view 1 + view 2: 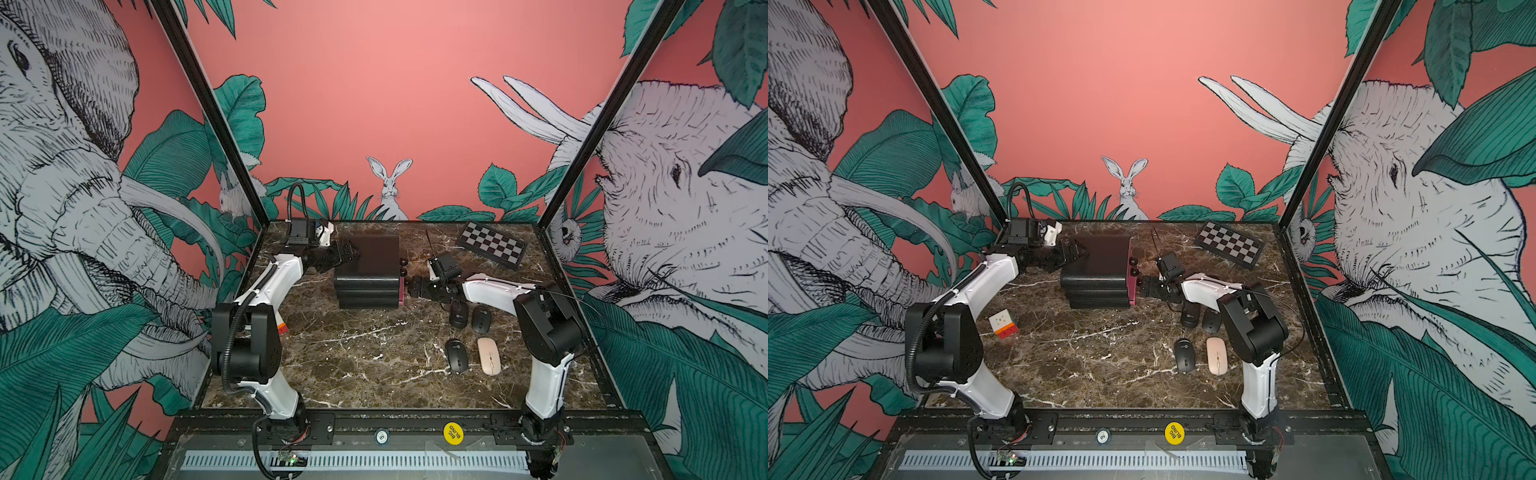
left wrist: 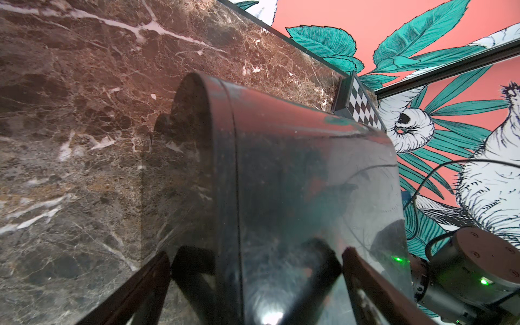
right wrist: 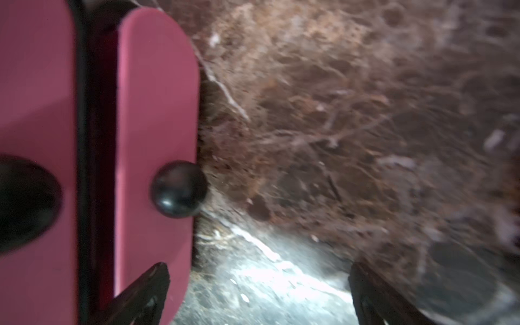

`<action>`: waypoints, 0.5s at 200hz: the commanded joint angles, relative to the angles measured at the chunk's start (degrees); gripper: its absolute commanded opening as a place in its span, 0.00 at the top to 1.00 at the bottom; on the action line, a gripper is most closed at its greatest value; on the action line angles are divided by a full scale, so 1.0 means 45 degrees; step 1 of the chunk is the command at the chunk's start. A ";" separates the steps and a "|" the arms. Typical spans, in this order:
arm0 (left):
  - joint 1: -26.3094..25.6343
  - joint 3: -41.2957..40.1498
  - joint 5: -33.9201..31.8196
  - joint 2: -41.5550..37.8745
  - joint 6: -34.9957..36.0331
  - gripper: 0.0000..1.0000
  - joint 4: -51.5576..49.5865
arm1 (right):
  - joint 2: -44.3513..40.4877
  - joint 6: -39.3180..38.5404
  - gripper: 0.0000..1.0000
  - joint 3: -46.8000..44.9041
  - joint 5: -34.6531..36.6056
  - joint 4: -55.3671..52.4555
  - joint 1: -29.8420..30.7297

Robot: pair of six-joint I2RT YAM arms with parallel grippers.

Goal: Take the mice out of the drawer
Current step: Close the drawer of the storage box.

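The black drawer unit stands mid-table, its pink fronts and round knobs facing the right gripper; that gripper's fingers are spread wide and hold nothing, just short of the lower knob; the left gripper sits at the unit's back upper edge, fingers spread astride it; four mice lie on the table by the right arm: two black mice side by side under its forearm, another black mouse and the pale pink mouse nearer the front.
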 commanded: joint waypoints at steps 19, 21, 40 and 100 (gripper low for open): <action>-0.0199 -0.0058 0.0007 0.0130 -0.0098 0.04 -0.0642 | 0.0785 0.0148 0.02 0.0865 -0.0302 0.0463 0.0311; -0.0197 -0.0056 0.0005 0.0137 -0.0102 0.04 -0.0630 | 0.0815 0.0146 0.02 0.0899 -0.0329 0.0476 0.0330; -0.0179 -0.0021 0.0023 0.0144 -0.0122 0.04 -0.0605 | 0.1041 0.0181 0.01 0.1096 -0.0520 0.0543 0.0522; -0.0187 -0.0063 0.0102 0.0174 -0.0198 0.04 -0.0502 | 0.1109 0.0076 0.02 0.1381 -0.0410 0.0612 0.0909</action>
